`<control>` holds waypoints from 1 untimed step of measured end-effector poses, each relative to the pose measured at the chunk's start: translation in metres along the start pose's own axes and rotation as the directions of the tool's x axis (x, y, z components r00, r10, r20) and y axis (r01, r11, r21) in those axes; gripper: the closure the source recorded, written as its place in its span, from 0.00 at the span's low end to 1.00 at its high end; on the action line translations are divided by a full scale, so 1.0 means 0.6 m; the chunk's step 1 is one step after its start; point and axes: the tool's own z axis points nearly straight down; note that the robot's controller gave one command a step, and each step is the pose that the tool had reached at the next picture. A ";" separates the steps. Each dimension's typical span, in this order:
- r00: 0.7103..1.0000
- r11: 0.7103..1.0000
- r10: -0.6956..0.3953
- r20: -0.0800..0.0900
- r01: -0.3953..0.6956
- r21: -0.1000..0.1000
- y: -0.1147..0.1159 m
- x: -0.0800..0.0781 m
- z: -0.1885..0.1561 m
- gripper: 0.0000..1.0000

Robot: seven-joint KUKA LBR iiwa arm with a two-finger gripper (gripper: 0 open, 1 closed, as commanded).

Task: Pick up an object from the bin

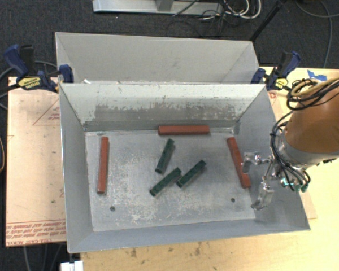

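Observation:
My gripper (257, 179) hangs at the bin's right side, open, one fingertip toward the back and the other toward the front. Nothing sits between the fingers. Just left of it a red-brown bar (235, 156) lies along the foot of the right wall, its near end close beside the gripper; whether they touch I cannot tell. Three dark green bars lie in the middle of the floor: one (191, 174) nearest the gripper, one (165, 182) beside it, and one (165, 155) behind them.
Another red-brown bar (183, 130) lies along the back wall's foot, and a third (103, 165) runs front to back at the left side. The bin's sloped walls rise on all sides; the arm reaches in over the right wall.

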 end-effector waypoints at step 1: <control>0.988 0.988 -0.153 0.006 0.153 -0.001 0.088 -0.069 0.108 0.00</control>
